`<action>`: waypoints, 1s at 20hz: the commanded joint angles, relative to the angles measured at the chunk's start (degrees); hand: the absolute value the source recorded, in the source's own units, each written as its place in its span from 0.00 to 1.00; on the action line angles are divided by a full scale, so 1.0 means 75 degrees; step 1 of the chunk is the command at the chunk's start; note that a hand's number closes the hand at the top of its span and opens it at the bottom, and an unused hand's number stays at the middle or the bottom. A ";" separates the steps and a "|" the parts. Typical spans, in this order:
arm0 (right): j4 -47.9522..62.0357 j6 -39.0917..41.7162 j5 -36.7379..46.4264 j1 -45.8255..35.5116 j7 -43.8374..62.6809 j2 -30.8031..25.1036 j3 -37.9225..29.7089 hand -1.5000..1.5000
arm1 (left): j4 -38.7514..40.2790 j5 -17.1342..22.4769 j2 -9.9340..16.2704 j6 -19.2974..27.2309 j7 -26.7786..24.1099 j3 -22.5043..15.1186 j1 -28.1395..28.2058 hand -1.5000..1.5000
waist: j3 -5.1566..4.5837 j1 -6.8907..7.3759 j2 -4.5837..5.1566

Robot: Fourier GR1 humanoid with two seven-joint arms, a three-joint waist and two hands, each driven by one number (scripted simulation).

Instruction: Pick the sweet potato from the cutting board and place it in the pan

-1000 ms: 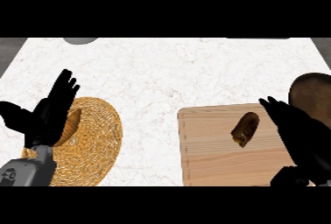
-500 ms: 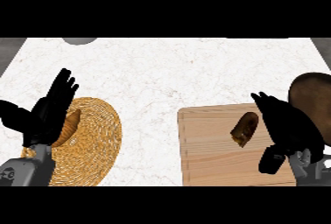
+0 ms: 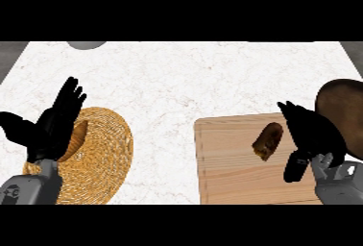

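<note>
Lying on one cutting board [image 3: 234, 178], one sweet potato [image 3: 268, 141]

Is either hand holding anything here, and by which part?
Nothing is held. The sweet potato lies on the cutting board, beside the open right hand; the left hand is open too.

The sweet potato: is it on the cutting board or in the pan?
On the cutting board. The sweet potato lies on the wood, with the right hand beside it, open; the pan is behind that hand.
</note>
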 commanded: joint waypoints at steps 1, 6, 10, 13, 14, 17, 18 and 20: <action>0.0379 0.0071 0.0609 0.0065 0.0330 0.0637 0.0086 0.00 | -0.0067 0.0078 0.0074 -0.0316 -0.0015 0.0275 0.0224 0.50 | 0.0000 0.0005 -0.0002; 0.0488 0.0050 0.0955 0.0423 -0.0456 0.0714 -0.0500 0.00 | 0.0018 0.0059 -0.0069 -0.0402 0.0246 0.0480 -0.0089 0.50 | 0.0000 -0.0023 -0.0002; 0.0797 0.0155 0.1400 0.0184 -0.0591 0.1309 -0.0635 0.00 | -0.0045 -0.0341 -0.0334 -0.0303 0.0118 0.0384 0.0040 0.50 | 0.0000 -0.0010 -0.0002; 0.1362 -0.0275 0.1816 0.0312 -0.0998 0.1621 -0.0524 0.00 | 0.0364 -0.0255 -0.0269 -0.0600 -0.0047 0.0615 -0.0180 0.50 | 0.0000 -0.0016 0.0003; 0.2047 -0.0094 0.1722 -0.0314 -0.1203 0.1556 -0.0898 0.00 | -0.0228 -0.0399 -0.0364 -0.0262 0.0655 0.0379 -0.0306 0.50 | 0.0002 0.0011 0.0004; 0.1584 -0.0023 0.1690 0.0294 -0.1853 0.1366 -0.0942 1.00 | -0.0342 -0.0404 -0.0458 -0.0573 -0.0035 0.0457 0.0405 0.50 | 0.0001 -0.0005 -0.0004; 0.1894 -0.0527 0.2188 0.0197 -0.1887 0.1747 -0.0409 1.00 | 0.0042 -0.0349 -0.0275 -0.0607 0.0290 0.0633 -0.0235 0.50 | 0.0001 -0.0006 0.0003; 0.2158 -0.0521 0.2108 0.0044 -0.2634 0.1416 -0.0830 1.00 | -0.0277 -0.0460 -0.0501 -0.0525 0.0368 0.0443 0.0147 0.50 | 0.0002 -0.0002 0.0001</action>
